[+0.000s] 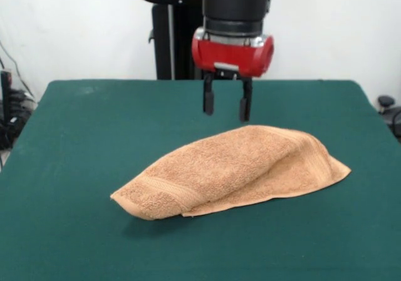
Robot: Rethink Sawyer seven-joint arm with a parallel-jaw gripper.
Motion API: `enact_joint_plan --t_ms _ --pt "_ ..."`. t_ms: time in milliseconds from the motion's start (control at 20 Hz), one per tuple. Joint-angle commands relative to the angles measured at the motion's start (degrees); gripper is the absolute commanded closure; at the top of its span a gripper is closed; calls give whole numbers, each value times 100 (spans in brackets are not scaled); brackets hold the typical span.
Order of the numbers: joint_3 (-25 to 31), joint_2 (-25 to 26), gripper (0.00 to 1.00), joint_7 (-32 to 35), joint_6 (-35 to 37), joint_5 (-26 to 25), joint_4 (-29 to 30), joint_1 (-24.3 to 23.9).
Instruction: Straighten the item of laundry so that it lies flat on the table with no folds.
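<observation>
1. I see the small orange-tan terry towel (235, 168) lying a little right of the middle of the table, nearer the front edge than the far one.
2. It is not flat: it is folded over on itself into a long, rounded mound that runs from lower left to upper right.
3. A lower layer pokes out from under the upper one along the near edge and at the right-hand corner (the point at far right looks like a single thin layer).
4. A flat woven band crosses the left end of the mound, just inside the blunt left edge.
5. The towel casts a soft shadow on the cloth under its left and near sides.
6. Just behind the towel's highest part hang the black fingers (227, 106) of the robot's gripper, pointing straight down.
7. The two fingers stand apart with clear daylight between them, and nothing is held there.
8. Their tips sit above the towel's far edge; I cannot tell whether they hang over the towel or behind it.
9. Above them I see the red wrist housing (232, 51) and the black cylindrical arm segment (237, 2) coming down from the top.
10. Everything rests on the large dark green felt-covered table (69, 162).
11. Behind it stands the black pedestal (177, 40), against a white wall (332, 24).
</observation>
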Motion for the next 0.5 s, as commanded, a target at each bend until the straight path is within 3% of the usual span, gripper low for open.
enact_joint_plan --t_ms 50,300,500 --pt "36 502 0 1086 -409 446 385 81" --pt "-115 544 0 1059 -503 528 329 172" --pt "68 569 0 1041 -722 695 465 60"
